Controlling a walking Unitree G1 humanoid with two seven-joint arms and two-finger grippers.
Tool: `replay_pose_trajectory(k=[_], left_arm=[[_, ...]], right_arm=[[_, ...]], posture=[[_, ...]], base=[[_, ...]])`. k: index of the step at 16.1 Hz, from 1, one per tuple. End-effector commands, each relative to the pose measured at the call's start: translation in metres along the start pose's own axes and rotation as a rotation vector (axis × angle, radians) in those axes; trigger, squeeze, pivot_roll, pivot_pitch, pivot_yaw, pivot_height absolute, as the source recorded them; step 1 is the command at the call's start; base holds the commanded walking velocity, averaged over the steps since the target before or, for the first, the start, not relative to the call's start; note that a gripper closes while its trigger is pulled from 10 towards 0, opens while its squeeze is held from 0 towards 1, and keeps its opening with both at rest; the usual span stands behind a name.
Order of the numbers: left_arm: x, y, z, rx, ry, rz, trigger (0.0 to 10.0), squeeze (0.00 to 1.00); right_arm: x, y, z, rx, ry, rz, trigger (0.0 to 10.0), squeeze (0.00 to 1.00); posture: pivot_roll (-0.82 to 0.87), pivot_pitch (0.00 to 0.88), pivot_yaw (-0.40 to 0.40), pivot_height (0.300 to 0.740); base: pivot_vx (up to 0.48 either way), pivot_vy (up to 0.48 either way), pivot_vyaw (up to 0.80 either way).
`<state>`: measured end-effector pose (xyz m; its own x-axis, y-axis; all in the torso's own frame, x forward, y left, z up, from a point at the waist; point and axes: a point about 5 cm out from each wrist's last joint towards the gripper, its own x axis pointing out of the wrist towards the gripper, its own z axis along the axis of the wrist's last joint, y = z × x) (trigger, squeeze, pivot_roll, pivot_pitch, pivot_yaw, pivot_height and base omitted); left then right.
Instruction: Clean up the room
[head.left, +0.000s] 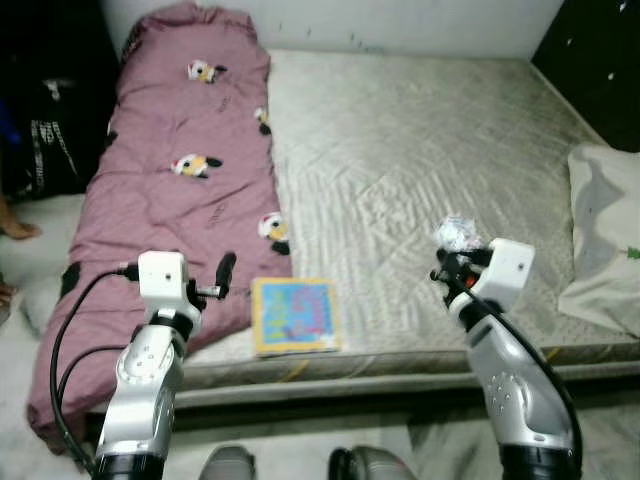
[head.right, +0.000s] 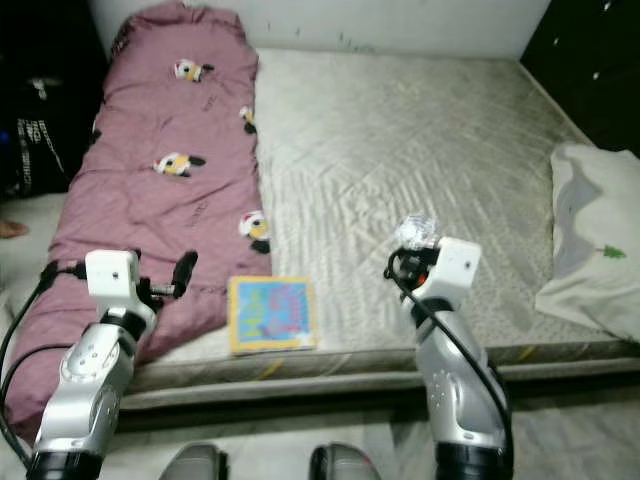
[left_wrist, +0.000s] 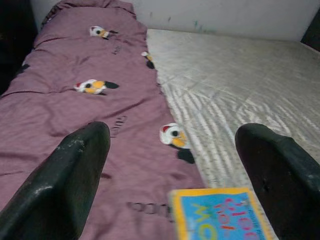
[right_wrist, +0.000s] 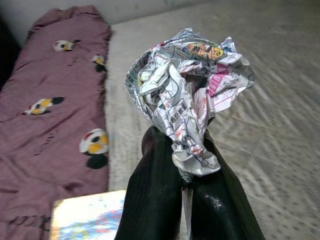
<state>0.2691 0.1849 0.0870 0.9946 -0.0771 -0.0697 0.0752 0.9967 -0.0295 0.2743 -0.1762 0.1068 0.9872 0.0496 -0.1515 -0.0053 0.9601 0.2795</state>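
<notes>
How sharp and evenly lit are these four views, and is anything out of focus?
Left and right eye views: soft overall, the mattress evenly lit, the left edge in deep shade. Left wrist view: the open left gripper has blurred fingers; the book is soft. Right wrist view: the crumpled paper in the right gripper is sharpest; the quilt is blurred.

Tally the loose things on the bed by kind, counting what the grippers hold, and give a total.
Quilts: 1, the mauve quilt along the mattress's left side.
Books: 1, the book at the near edge.
Pillows: 1, the pillow on the right.
Crumpled paper: 1, the paper ball in the right gripper.
Total: 4
</notes>
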Motion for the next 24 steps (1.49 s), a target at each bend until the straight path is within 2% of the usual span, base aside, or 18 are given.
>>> replay_pose_trajectory(k=[1,5,10,16,20,24], left_arm=[[-0.002,0.005,-0.001,0.013,0.016,0.026,10.0,0.00],[0.000,0.005,0.000,0.016,0.007,0.025,10.0,0.00],[0.004,0.008,0.005,0.030,0.002,0.042,10.0,0.00],[0.000,0.008,0.000,0.025,0.014,0.045,10.0,0.00],[-0.001,0.009,-0.002,0.022,0.019,0.064,10.0,0.00],[-0.003,0.023,-0.003,-0.018,0.036,0.123,10.0,0.00]], right_arm=[[0.000,0.011,0.003,-0.001,-0.019,0.054,10.0,0.00],[0.004,0.020,0.006,-0.019,-0.031,0.086,10.0,0.00],[0.014,0.026,0.017,-0.027,-0.062,0.101,10.0,0.00],[0.013,0.033,0.011,-0.035,-0.050,0.125,10.0,0.00],[0.011,0.036,0.007,-0.048,-0.043,0.139,10.0,0.00],[0.014,0.038,0.010,-0.068,-0.058,0.162,10.0,0.00]], posture=[[-0.02,0.106,-0.074,0.740],[-0.01,0.112,-0.072,0.740],[-0.01,0.154,-0.079,0.740],[-0.01,0.145,-0.083,0.740],[0.00,0.136,-0.083,0.740],[0.00,0.133,-0.082,0.740]], base=[[0.000,0.480,0.00],[0.000,0.480,0.78],[0.000,0.480,0.00],[0.000,0.464,0.00],[0.000,0.153,0.00],[0.000,0.000,0.60]])
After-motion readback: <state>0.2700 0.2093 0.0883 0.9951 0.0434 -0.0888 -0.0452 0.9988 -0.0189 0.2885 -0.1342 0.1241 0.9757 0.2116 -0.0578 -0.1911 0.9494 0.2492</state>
